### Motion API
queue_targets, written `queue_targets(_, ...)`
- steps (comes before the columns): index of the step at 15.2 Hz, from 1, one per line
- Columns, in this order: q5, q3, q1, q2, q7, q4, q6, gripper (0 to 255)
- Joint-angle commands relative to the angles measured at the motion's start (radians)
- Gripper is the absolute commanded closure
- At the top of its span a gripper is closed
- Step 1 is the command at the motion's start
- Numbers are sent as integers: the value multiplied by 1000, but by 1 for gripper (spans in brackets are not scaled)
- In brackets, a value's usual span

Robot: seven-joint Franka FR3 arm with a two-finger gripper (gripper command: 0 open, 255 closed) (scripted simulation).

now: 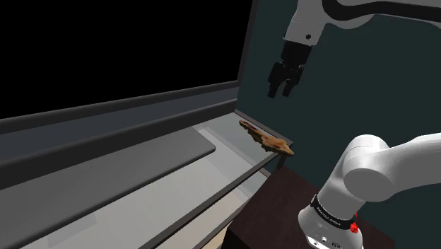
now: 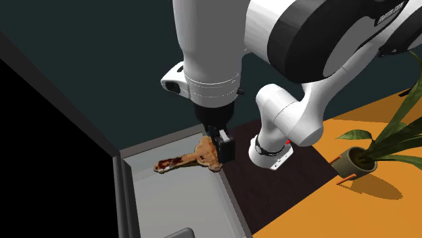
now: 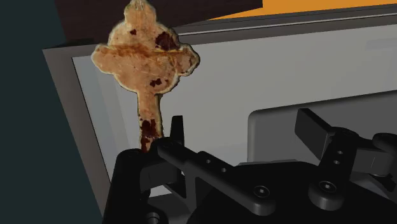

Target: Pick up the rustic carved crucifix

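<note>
While the brown crucifix [image 1: 267,139] lay flat at the grey surface's [image 1: 227,157] corner, your gripper [image 1: 284,90] hung above it, fingers spread apart (not touching it).

We see a pale grey, flat worktop [image 1: 225,151] with a raised dark grey rim [image 1: 212,204] along its near edge. On it, toward the shoulder view's left, lies a long, darker grey flat slab [image 1: 106,161]. At the worktop's far right corner in that view, a brown, red-stained carved crucifix [image 1: 267,139] lies flat, its crossbar end at the rim and its slim stem close beside the end edge.
</note>
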Motion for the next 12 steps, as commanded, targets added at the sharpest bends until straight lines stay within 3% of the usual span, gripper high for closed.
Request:
queue_targets(1,0,0,0,0,0,0,0,0)
queue_targets(12,-52,-107,-69,90,-96,-270,361,0)
